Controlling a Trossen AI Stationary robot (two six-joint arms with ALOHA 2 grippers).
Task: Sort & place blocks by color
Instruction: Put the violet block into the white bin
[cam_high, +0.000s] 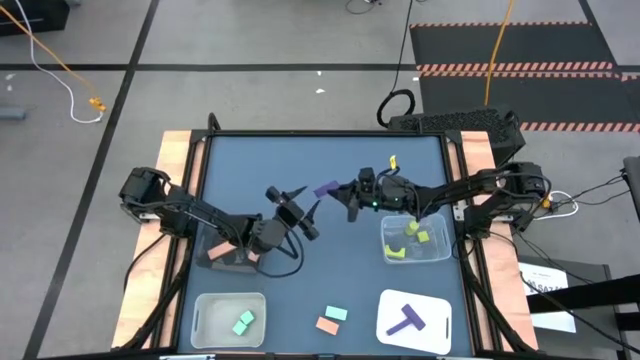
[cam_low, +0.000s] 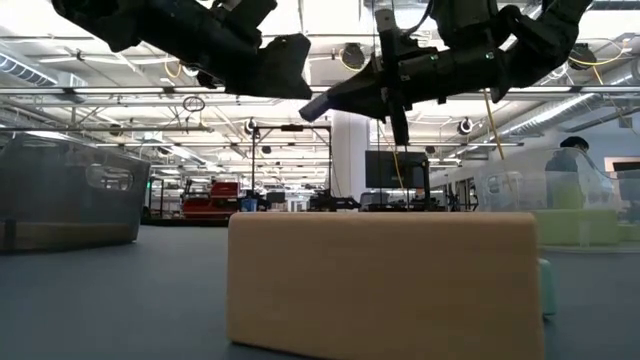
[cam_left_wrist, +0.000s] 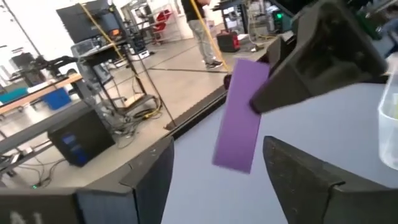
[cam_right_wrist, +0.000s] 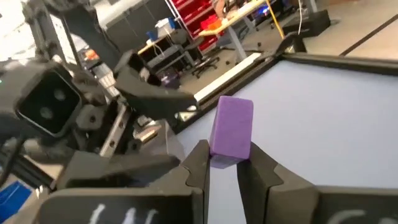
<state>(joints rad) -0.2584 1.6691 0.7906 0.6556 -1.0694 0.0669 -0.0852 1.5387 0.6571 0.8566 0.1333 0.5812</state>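
A purple flat bar (cam_high: 326, 188) is up in the air over the table's middle, held by my right gripper (cam_high: 342, 193), which reaches in from the table's right and is shut on it. My left gripper (cam_high: 297, 201) is open just left of the bar, fingers spread wide and pointing at it without touching; in its wrist view the bar (cam_left_wrist: 239, 115) shows beyond the gap (cam_left_wrist: 217, 180). A mint block (cam_high: 335, 313) and a salmon block (cam_high: 326, 325) lie flat on the table near its near edge. My right gripper pinches the purple bar between its two fingers (cam_right_wrist: 199, 163) at one short end (cam_right_wrist: 225, 157). The fingers come roughly level from the table's right and lie along the bar. The bar is lifted clear, its free end (cam_right_wrist: 235, 109) sticking out past the fingertips toward the left gripper.
A clear bin (cam_high: 440, 250) with yellow-green blocks is under the right arm. A clear bin (cam_high: 205, 325) with mint blocks and a white tray (cam_high: 388, 322) with a purple piece sit at the near edge. A salmon piece (cam_high: 222, 255) lies under the left arm.
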